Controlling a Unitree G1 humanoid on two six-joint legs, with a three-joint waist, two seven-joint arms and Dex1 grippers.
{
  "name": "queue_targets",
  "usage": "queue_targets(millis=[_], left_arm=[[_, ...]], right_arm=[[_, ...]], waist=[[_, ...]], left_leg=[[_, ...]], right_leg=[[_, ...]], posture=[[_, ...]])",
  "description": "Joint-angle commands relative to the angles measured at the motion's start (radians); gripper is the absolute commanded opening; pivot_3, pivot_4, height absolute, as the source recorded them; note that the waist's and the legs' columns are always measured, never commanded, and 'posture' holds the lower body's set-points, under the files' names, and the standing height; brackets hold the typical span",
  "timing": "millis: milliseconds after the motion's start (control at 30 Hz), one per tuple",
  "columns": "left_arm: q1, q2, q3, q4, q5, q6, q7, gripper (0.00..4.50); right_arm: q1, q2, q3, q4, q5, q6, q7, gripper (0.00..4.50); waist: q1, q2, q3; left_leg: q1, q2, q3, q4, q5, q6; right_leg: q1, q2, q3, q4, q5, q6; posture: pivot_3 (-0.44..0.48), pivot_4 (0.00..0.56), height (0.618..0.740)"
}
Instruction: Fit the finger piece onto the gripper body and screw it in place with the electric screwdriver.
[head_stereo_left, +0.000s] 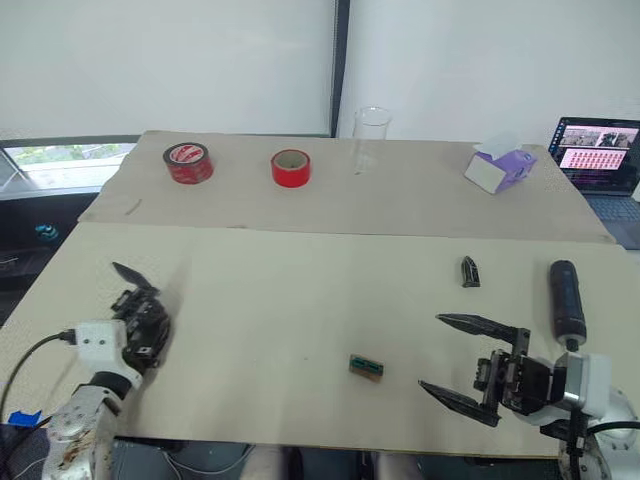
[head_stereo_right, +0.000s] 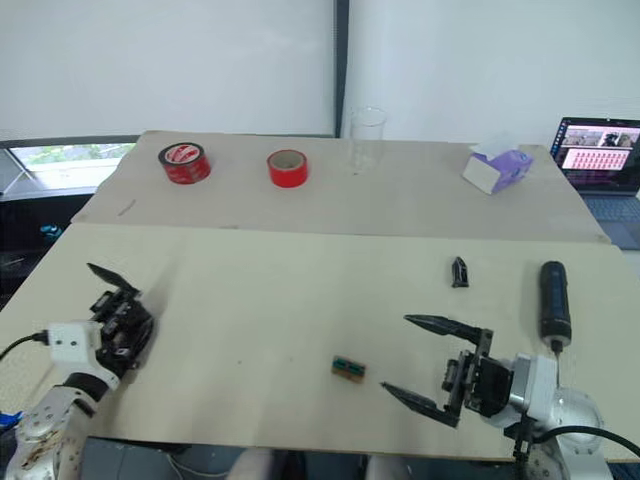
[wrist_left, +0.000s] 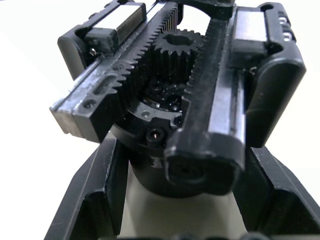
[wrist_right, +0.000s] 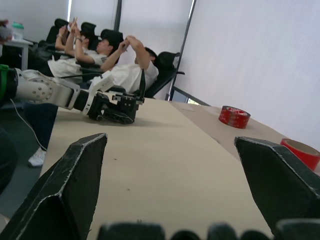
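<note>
Head views: the small black tapered plastic finger piece, light and rigid, best pinched across its wider base, lies near the tabletop's right edge beyond the right gripper, spread empty; left wrist view: the left gripper clasps the black blocky toothed gripper body.

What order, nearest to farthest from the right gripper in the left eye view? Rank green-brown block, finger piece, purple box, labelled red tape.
From the right gripper:
1. green-brown block, just to its left.
2. finger piece, ahead.
3. purple box, back right.
4. labelled red tape, back left.
</note>
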Motion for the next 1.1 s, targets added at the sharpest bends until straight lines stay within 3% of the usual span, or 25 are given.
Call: queue_targets(millis=[33,233,433,733,900,1100], left_arm=[[-0.082,0.008,-0.124,-0.158,-0.018,-0.025,-0.088,2.31],[-0.271,-0.003,-0.386,-0.149,0.053,0.018,-0.192,2.31],[-0.467,-0.058,-0.596,0.067,0.157,-0.061,-0.329,2.31],[-0.538,-0.130,-0.696,0.225,0.268,-0.109,-0.343,2.31],[-0.544,-0.145,-0.695,0.276,0.306,-0.153,-0.319,2.31],[-0.540,-0.150,-0.695,0.281,0.305,-0.092,-0.318,2.31]], right_arm=[[0.036,-0.020,-0.076,-0.011,0.017,-0.033,-0.006,4.50],[0.114,-0.015,-0.138,0.026,0.007,-0.063,0.009,4.50],[0.123,-0.008,-0.166,0.083,-0.022,-0.108,-0.010,4.50],[0.144,0.010,-0.158,0.072,-0.043,-0.150,-0.044,4.50],[0.170,0.021,-0.151,0.059,-0.054,-0.163,-0.054,4.50],[0.165,0.010,-0.137,0.061,-0.058,-0.161,-0.063,4.50]], waist=[[0.007,-0.003,0.001],[0.008,-0.005,0.001],[-0.019,-0.004,0.001],[-0.022,-0.004,0.001],[-0.018,-0.003,0.000],[-0.009,-0.001,-0.001]], left_leg=[[-0.001,0.000,0.000,0.001,0.000,0.000],[-0.004,-0.001,0.000,0.002,0.001,0.000],[-0.002,-0.001,0.000,0.001,0.006,0.007],[-0.002,0.000,-0.001,0.001,0.007,0.007],[-0.002,0.000,-0.001,0.001,0.007,0.008],[-0.002,0.000,-0.002,0.001,0.007,0.008]], right_leg=[[0.000,0.000,0.000,0.000,0.000,0.000],[0.002,0.002,0.000,0.001,0.004,0.003],[0.002,0.007,0.001,0.002,0.004,0.005],[0.002,0.007,0.003,0.002,0.004,0.004],[0.002,0.006,0.003,0.002,0.004,0.004],[0.003,0.005,0.002,0.002,0.004,0.004]], posture=[[0.000,0.150,0.740],[0.000,0.150,0.740],[0.000,0.150,0.740],[0.000,0.150,0.740],[0.000,0.150,0.740],[0.000,0.150,0.740]])
